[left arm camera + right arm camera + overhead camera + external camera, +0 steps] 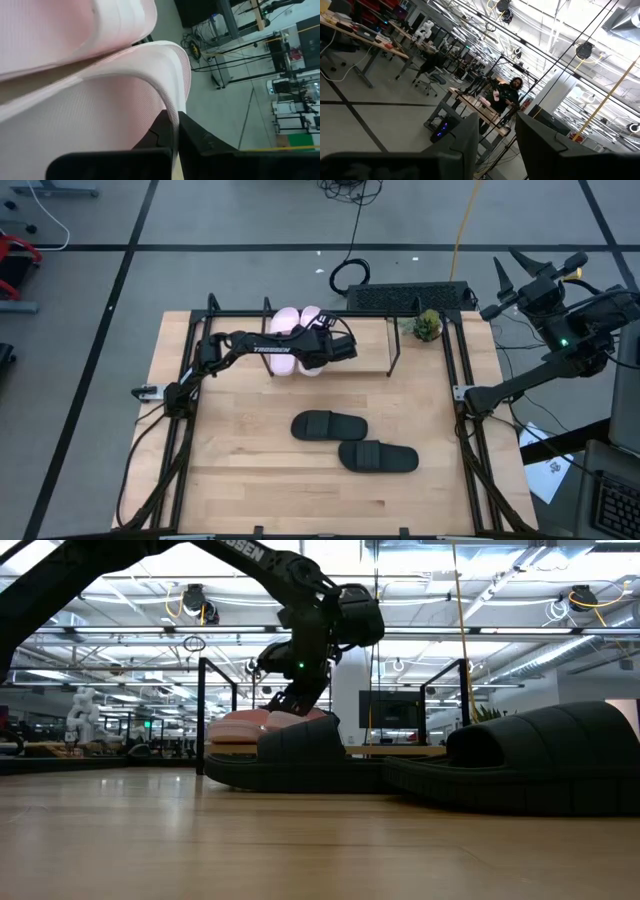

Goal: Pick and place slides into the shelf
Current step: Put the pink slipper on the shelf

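Black slides [520, 765] mid-table; far edge crowded

"TROSSEN" stands in white on the left arm [262, 348] (nothing else readable).

2 slides [298, 332] sit on the shelf [392, 370], 2 slides [328, 425] before it.

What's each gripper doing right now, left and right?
Left gripper: shut on the edge of a pink slide at the shelf.
Right gripper: open, holding nothing, raised off the table's right side.
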